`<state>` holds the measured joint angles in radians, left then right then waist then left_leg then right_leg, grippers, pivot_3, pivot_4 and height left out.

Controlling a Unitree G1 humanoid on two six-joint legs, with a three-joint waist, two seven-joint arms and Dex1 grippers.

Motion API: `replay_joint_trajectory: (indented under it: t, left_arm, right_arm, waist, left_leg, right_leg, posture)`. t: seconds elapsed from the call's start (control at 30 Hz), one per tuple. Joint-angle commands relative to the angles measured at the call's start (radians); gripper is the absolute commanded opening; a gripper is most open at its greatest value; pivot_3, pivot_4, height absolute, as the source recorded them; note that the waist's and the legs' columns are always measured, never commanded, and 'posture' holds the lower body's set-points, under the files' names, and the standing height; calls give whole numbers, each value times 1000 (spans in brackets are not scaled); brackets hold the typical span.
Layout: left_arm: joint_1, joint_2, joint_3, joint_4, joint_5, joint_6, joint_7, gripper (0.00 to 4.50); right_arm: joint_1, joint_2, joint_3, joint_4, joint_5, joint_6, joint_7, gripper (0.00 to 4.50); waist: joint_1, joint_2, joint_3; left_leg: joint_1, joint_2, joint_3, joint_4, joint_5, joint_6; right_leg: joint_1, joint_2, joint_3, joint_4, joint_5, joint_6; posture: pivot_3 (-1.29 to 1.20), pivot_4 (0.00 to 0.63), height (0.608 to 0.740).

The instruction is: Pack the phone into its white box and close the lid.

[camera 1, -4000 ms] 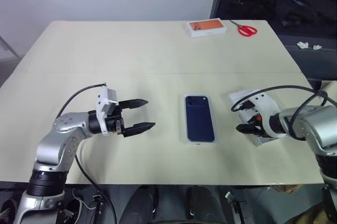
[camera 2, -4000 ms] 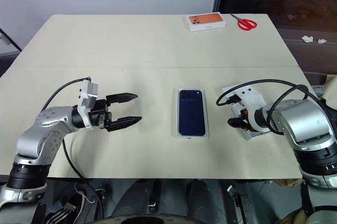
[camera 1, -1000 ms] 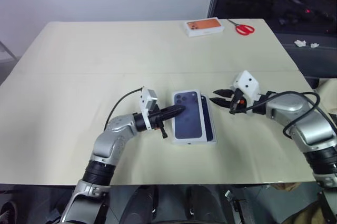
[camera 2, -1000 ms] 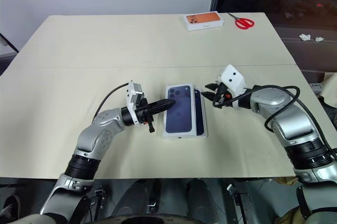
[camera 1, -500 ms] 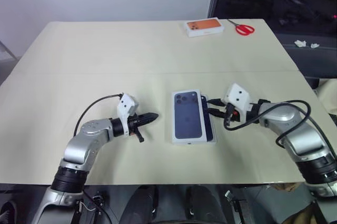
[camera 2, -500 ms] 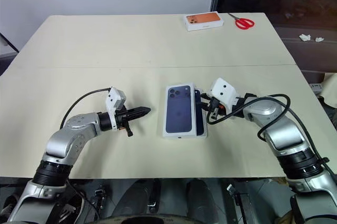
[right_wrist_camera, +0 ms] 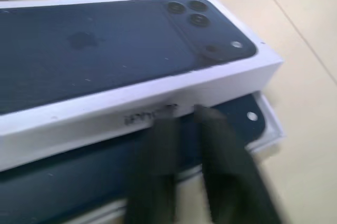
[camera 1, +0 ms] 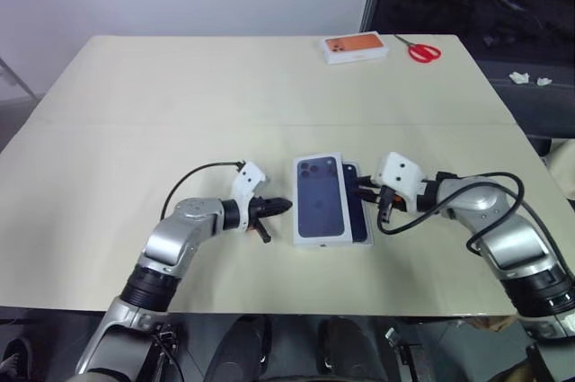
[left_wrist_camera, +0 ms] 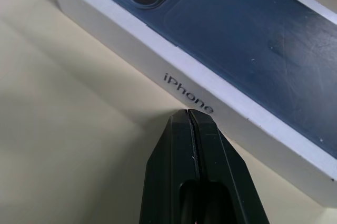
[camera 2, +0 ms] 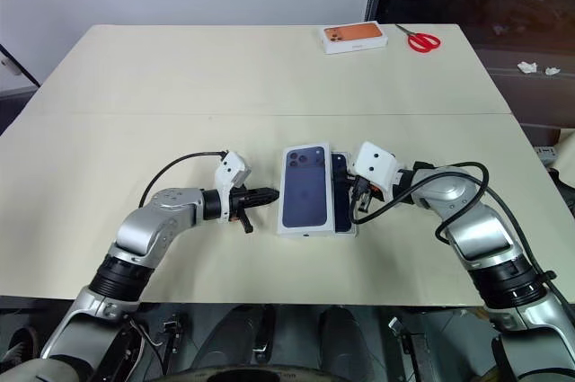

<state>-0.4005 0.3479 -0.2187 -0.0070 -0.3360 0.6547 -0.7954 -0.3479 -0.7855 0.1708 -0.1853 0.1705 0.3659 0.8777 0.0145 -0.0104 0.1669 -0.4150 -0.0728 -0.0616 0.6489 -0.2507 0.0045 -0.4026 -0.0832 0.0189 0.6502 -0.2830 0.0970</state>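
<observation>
Left of centre, the left gripper (camera 1: 280, 206) has its jaws pressed together, tips just beside the lid's left wall. The lid (camera 1: 320, 199), printed side up, sits askew over the white box (camera 1: 366, 240) at mid-frame, leaving a strip of the phone (camera 1: 357, 202) inside it showing along the right. The right gripper (camera 1: 362, 188), jaws nearly together and holding nothing, is at the lid's right wall over the phone. An orange box (camera 1: 356, 47) and scissors (camera 1: 422, 50) lie at the upper right of the table (camera 1: 135, 112).

The lid (camera 1: 320, 199) sits askew over the phone (camera 1: 358, 204) in the white box (right_wrist_camera: 266, 126).
</observation>
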Motion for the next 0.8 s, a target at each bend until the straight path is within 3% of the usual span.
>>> replay_joint_trajectory:
  t: [0.03,0.8]
  left_arm:
    - [-8,-23,-30,23,5,22,1,0]
    - [-69,-139,4,-47,-32,87,27,0]
  right_arm:
    - [1,6,-29,-36,8,2,6,32]
    - [72,-26,-109,-52,10,32,43,32]
  waist:
    - [0,0,0]
    - [-2,0,0]
  left_leg:
    - [0,0,0,0,0,0]
    - [3,0,0,-1,0,0]
  right_leg:
    - [0,0,0,0,0,0]
    - [3,1,0,-1,0,0]
  posture:
    - [0,150,740]
    - [0,150,740]
